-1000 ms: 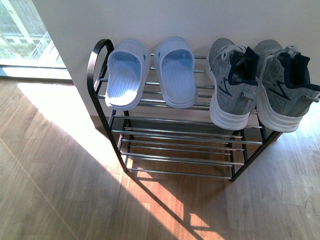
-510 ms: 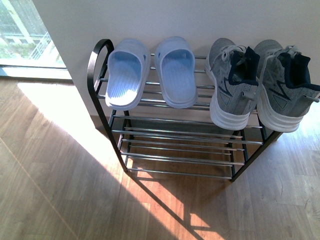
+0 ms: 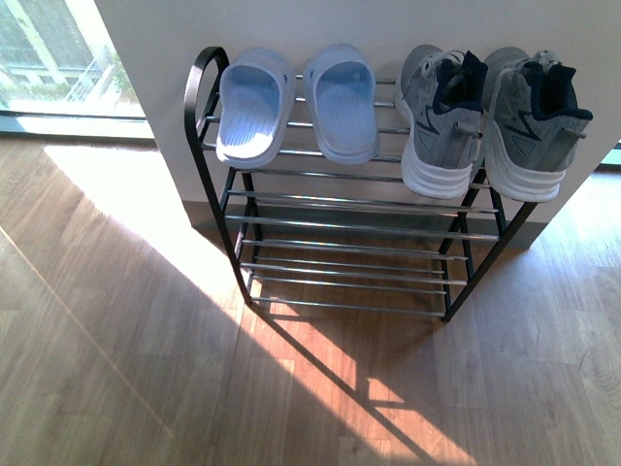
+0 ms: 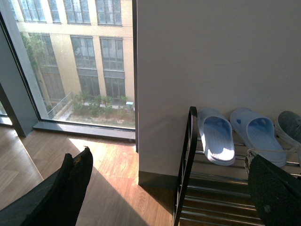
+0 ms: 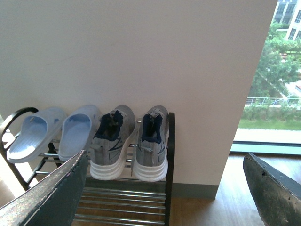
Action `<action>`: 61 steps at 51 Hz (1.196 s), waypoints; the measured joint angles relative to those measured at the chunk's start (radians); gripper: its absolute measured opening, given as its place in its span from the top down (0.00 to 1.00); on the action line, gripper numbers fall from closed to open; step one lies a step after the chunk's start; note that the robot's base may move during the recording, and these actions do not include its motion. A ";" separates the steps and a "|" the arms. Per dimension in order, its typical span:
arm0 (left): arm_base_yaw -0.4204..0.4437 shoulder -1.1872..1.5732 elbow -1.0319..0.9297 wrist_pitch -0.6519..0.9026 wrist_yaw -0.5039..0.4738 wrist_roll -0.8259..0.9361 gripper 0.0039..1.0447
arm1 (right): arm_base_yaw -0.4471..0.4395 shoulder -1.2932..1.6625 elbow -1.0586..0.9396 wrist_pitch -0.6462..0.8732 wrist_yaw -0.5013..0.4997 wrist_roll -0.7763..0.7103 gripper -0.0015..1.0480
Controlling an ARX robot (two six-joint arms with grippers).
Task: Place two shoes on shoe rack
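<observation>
The front view looks steeply down on the shoe rack [image 3: 340, 223], which stands at twelve o'clock against the wall. The left wrist view looks slightly down from the rack's nine o'clock side, farther back. The right wrist view faces it from the front; all three share the top tier.

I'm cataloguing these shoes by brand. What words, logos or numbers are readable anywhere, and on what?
No readable text in any view.
Grey sneakers: side markings only, no legible brand.
Pale blue slides: ribbed footbeds, no print visible.
Shoe rack: no label visible.
</observation>
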 joint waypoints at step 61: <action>0.000 0.000 0.000 0.000 0.000 0.000 0.09 | 0.000 0.000 0.000 0.000 0.000 0.000 0.09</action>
